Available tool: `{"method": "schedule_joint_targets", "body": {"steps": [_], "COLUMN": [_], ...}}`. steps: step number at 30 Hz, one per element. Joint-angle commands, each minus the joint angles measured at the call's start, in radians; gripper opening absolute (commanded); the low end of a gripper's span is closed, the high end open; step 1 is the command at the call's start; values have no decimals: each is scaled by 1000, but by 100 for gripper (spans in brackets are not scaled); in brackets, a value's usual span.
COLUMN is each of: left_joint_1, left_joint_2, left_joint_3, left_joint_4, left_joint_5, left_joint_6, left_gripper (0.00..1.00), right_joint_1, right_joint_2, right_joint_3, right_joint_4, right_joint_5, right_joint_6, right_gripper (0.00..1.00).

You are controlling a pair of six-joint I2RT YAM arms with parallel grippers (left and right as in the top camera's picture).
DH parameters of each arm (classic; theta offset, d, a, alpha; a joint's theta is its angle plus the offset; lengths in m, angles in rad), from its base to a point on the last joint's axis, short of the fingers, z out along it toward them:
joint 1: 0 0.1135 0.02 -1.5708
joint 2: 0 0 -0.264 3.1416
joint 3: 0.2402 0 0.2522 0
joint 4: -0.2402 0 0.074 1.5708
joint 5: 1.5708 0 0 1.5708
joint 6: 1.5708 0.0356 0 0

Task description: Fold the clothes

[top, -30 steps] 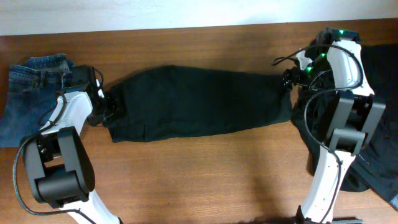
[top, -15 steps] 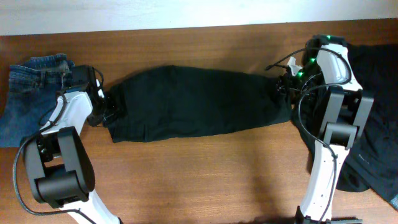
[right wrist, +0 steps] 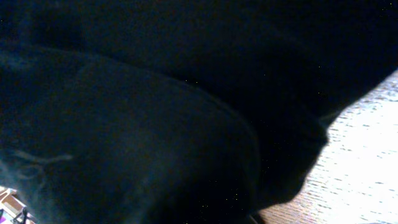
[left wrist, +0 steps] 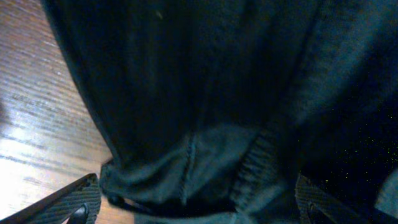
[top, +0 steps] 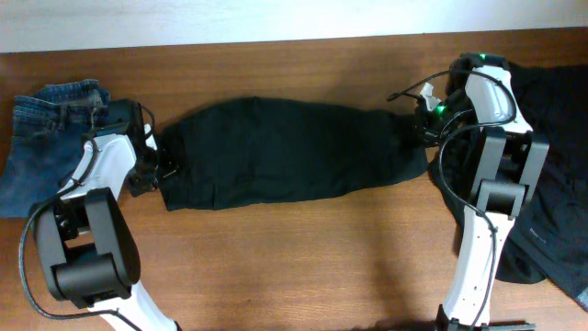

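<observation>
A long black garment [top: 285, 152] lies stretched left to right across the middle of the table. My left gripper [top: 158, 165] is at its left end. In the left wrist view that gripper [left wrist: 199, 208] stands open, its fingers [left wrist: 71, 202] wide apart with the garment's hem [left wrist: 205, 155] lying loose between them. My right gripper [top: 418, 124] is at the garment's right end. Black fabric [right wrist: 155, 112] fills the right wrist view and hides the fingers, which are shut on the cloth. Faded blue jeans [top: 46, 138] lie at the far left.
A heap of more black clothes [top: 560, 184] lies at the right edge, partly under the right arm. Bare brown table [top: 294, 267] runs along the front, and a pale wall borders the back edge.
My left jaws have spread wider around the hem. The right gripper has moved left onto the garment's right end and shut there.
</observation>
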Motion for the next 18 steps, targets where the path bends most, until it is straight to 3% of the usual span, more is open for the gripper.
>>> {"method": "schedule_joint_targets", "body": {"steps": [1,6,12,15,18], "left_joint_1": [-3,-3,-3,-3,-3], "left_joint_2": [-122,-232,-250,-250,-250], "left_joint_3": [42,42,42,42,42], "left_joint_4": [-28,-45,-63,-64,-77], "left_joint_5": [29,28,-25,-47,-168], "left_joint_6": [24,24,24,23,23], "left_gripper": [99,99,99,99,99], "right_joint_1": [-3,-47,-72,-32,53], "right_joint_2": [-4,-76,-81,-95,-136], "right_joint_3": [47,219,427,478,479], "right_joint_4": [-16,-104,-228,-251,-251], "right_joint_5": [26,188,213,212,213], "right_joint_6": [6,43,42,62,65], "right_gripper": [4,4,4,4,4]}}
